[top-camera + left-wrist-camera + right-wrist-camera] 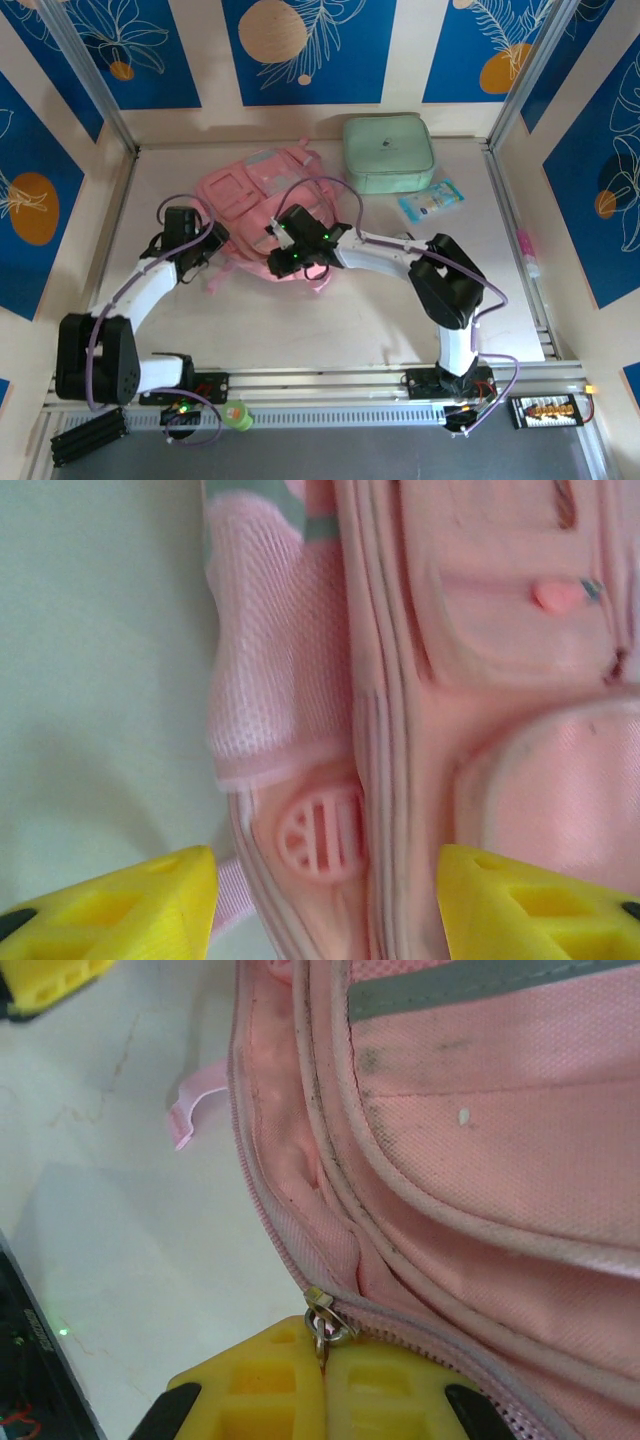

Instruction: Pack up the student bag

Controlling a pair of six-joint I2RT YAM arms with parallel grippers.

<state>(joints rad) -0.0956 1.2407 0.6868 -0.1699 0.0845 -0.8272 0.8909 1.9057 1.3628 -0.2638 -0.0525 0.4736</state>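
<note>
The pink student bag lies flat in the middle of the table. My right gripper is shut on the metal zipper pull at the bag's near edge, where the zipper track parts ahead of it. In the top view that gripper sits at the bag's front edge. My left gripper is open, its yellow fingers straddling the bag's left side by a pink rubber patch. From above, the left gripper is at the bag's left edge.
A mint-green zip case lies at the back right of the bag. A small blue-and-white packet rests in front of it. A loose pink strap lies on the table beside the bag. A green object sits on the front rail.
</note>
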